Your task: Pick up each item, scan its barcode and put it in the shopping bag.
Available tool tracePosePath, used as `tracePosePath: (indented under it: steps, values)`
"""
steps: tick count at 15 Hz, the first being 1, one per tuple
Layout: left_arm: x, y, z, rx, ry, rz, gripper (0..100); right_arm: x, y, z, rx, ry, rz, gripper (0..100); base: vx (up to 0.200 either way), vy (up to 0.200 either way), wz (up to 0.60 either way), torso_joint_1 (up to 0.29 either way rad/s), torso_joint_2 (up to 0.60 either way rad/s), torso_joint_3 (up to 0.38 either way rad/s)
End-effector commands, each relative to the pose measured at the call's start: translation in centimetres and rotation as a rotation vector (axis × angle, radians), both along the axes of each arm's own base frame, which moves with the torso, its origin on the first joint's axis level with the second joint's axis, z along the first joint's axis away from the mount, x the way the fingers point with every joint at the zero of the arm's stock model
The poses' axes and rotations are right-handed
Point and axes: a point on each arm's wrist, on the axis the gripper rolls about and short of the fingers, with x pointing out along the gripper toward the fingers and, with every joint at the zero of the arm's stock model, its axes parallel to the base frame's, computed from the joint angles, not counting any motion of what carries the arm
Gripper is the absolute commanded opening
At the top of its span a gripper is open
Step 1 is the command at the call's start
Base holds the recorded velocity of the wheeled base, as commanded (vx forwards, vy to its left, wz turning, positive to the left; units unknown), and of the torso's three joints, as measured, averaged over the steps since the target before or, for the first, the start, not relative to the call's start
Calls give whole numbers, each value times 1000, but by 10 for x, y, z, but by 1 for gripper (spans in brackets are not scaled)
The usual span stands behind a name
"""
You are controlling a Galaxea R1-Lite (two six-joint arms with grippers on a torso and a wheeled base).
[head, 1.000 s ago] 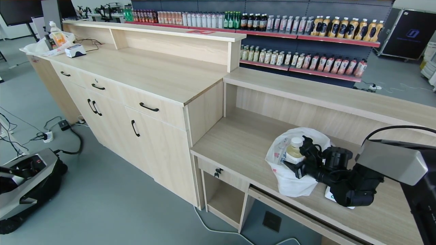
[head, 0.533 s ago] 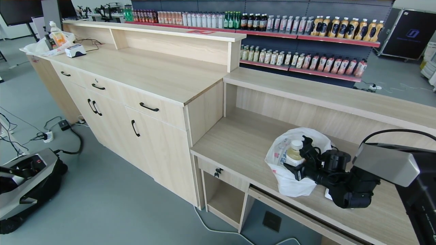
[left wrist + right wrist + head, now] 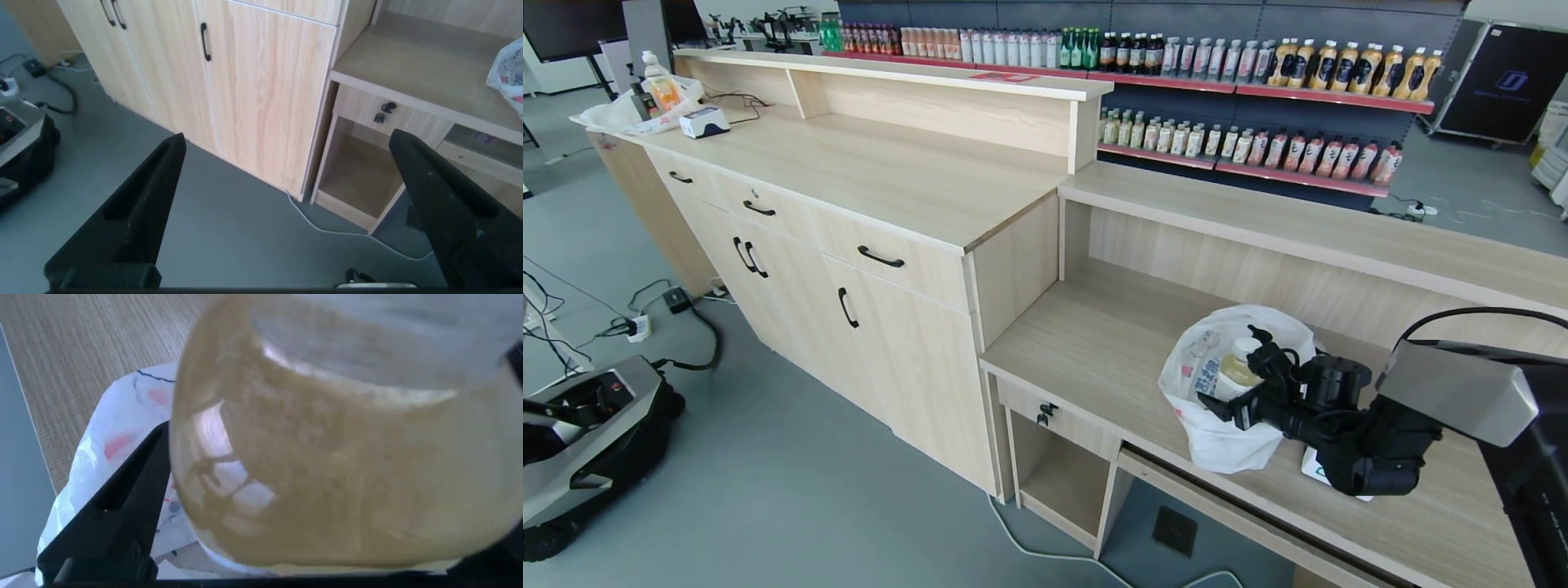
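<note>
The left gripper (image 3: 288, 163) hangs open and empty over the floor (image 3: 245, 237), well apart from the shopping bag (image 3: 1217, 445). The right gripper (image 3: 1232, 369) is open around 1 bottle (image 3: 1241, 374), tilted in that bag's mouth. It should handle fairly heavy, smooth and stiff, best held mid-body. The limp bag's rim may snag. Behind the bag stands the counter's back panel (image 3: 1258, 273).

Looking at a pale wooden counter (image 3: 915, 180) with black-handled cabinet doors (image 3: 907, 359), bottles (image 3: 1241, 143) on red-edged shelves (image 3: 1258, 88) behind, cables (image 3: 698, 339) on grey floor (image 3: 768, 490).
</note>
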Motion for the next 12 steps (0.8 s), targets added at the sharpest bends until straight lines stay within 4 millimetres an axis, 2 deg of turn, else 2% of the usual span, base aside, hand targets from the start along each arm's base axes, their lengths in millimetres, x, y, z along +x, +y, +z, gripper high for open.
tracePosePath:
  steps: [1,4,6,7,9,11,12]
  values:
    - [0,0,0,0,0,0,100,1,-1,20,1,-29,5,100,0,0,0,0,0,0]
    - [0,0,0,0,0,0,100,-3,-1,61,1,-58,4,100,0,0,0,0,0,0]
    - [0,0,0,0,0,0,100,-15,-10,105,-3,-73,-22,100,0,0,0,0,0,0]
    - [0,0,0,0,0,0,100,-29,-11,128,-4,-65,-31,100,0,0,0,0,0,0]
    - [0,0,0,0,0,0,100,-72,-20,179,-14,-70,-74,100,0,0,0,0,0,0]
    - [0,0,0,0,0,0,100,-112,-31,210,-22,-120,-121,100,0,0,0,0,0,0]
    - [0,0,0,0,0,0,100,-130,-36,219,-45,-145,-168,100,0,0,-600,2,2,2]
